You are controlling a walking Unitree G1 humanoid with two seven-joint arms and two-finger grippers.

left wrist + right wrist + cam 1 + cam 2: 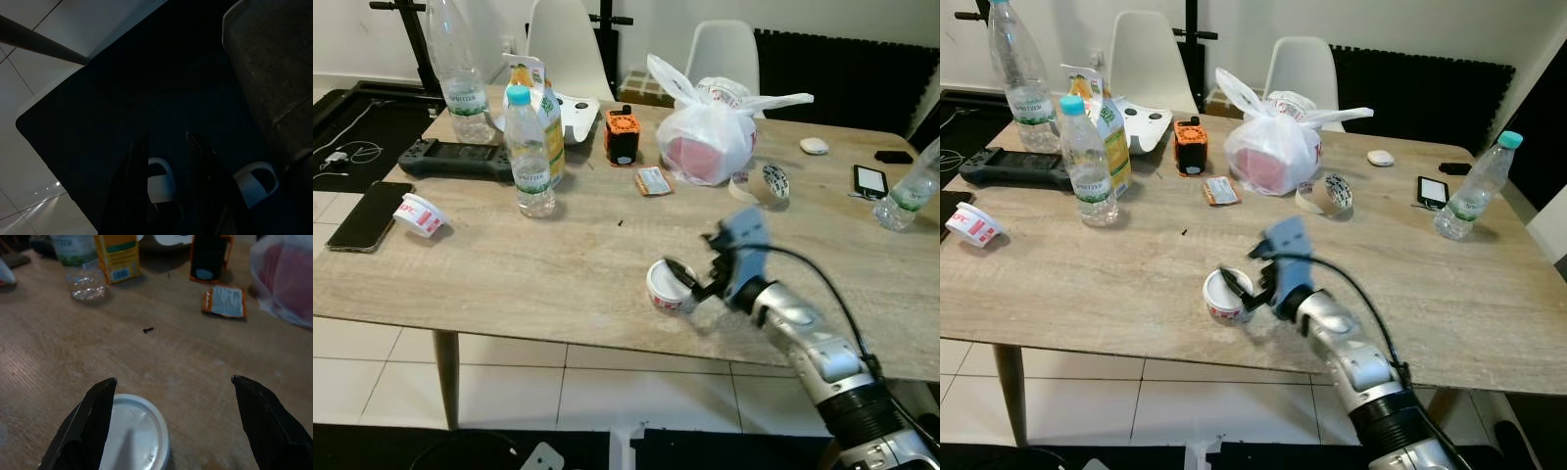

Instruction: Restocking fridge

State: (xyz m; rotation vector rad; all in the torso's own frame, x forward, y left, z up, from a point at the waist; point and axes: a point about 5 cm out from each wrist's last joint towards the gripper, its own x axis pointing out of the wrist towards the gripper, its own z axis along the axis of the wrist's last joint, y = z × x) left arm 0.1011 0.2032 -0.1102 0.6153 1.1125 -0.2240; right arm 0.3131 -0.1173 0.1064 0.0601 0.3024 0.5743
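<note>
A small white tub with red print and a white lid stands on the wooden table near its front edge. My right gripper is at the tub's right side, low over the table, fingers open. In the right wrist view the tub lies just inside one finger, and the other finger stands far off, with bare wood between them. My left gripper hangs idle in the dark over a black floor mat, its fingers a little apart.
Farther back on the table are a water bottle, a juice carton, an orange and black device, a sachet and a white plastic bag. A second tub and a phone lie at the left.
</note>
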